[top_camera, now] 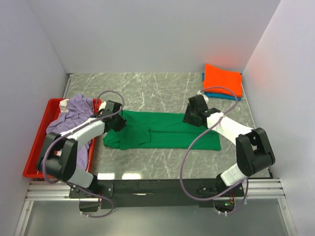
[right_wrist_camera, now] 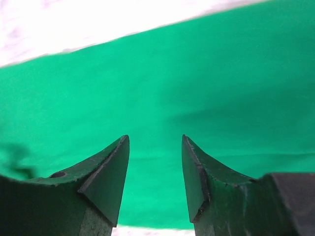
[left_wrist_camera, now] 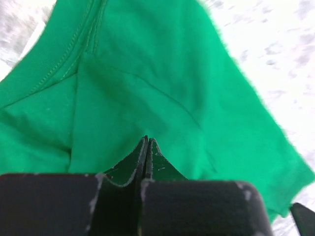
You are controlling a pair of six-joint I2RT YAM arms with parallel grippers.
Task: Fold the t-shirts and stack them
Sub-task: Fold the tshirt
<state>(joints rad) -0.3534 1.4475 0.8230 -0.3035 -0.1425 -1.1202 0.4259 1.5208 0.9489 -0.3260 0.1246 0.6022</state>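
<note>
The bright green t-shirt (top_camera: 162, 130) lies flat and partly folded in the middle of the table. My left gripper (top_camera: 118, 123) is over its left end. In the left wrist view its jaws (left_wrist_camera: 146, 139) are shut with no cloth showing between them, just above the green cloth (left_wrist_camera: 147, 73). My right gripper (top_camera: 190, 118) is over the shirt's right part, near its back edge. It is open and empty (right_wrist_camera: 155, 140) above the green cloth (right_wrist_camera: 157, 83). The orange t-shirt (top_camera: 224, 80) lies folded on the blue t-shirt (top_camera: 221, 96) at the back right. The lavender t-shirt (top_camera: 76, 110) is crumpled in the tray.
A red plastic tray (top_camera: 37, 152) stands at the left edge of the table. White walls close in the left, back and right. The marble tabletop (top_camera: 147, 86) shows behind the green shirt.
</note>
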